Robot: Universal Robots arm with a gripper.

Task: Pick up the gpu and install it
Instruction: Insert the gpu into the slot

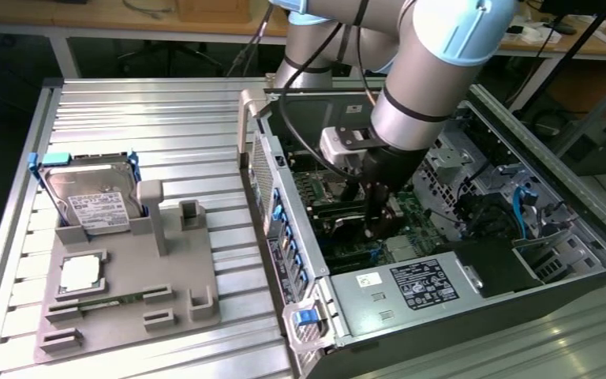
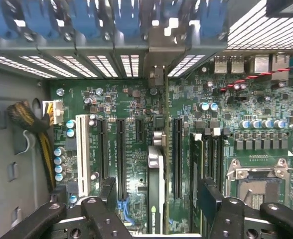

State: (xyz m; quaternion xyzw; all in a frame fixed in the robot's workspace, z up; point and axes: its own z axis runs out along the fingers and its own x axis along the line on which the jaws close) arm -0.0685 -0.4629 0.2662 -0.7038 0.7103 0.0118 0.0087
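Seen in the middle right of the exterior view: the gripper (image 1: 379, 225), reaching down into the open computer case (image 1: 555, 237) from the grey and light-blue arm (image 1: 429, 71) at the upper middle of the frame.

Pincer spread wide, gripping nothing. In the wrist view, the gripper (image 2: 159, 191) with one black finger (image 2: 106, 209) on each side of the gpu (image 2: 155, 169) and a clear gap on both sides.

The gpu standing edge-on on the green motherboard (image 2: 136, 99), among the long black expansion slots, its silver bracket end towards the slotted rear wall of the case. Farther to the left, beyond black slots, a white slot (image 2: 81, 154) and, on the far side, the metal processor socket (image 2: 256, 174).

In the exterior view, hard to tell the gpu apart from the dark parts under the gripper.

Writing: a black label with white print on the power supply (image 1: 424, 284) at the lower middle of the exterior view, too small to read; next to it a small white sticker (image 1: 369, 279), also unreadable. Fine white print on the motherboard, not legible.

On the exterior view's left, on the ribbed metal table (image 1: 155, 118): a grey holder (image 1: 177, 260) with a silver hard drive (image 1: 92, 197) upright in a blue frame, its white label unreadable. Below that, a square silver chip (image 1: 80, 272) and a slim green memory stick (image 1: 103, 298).
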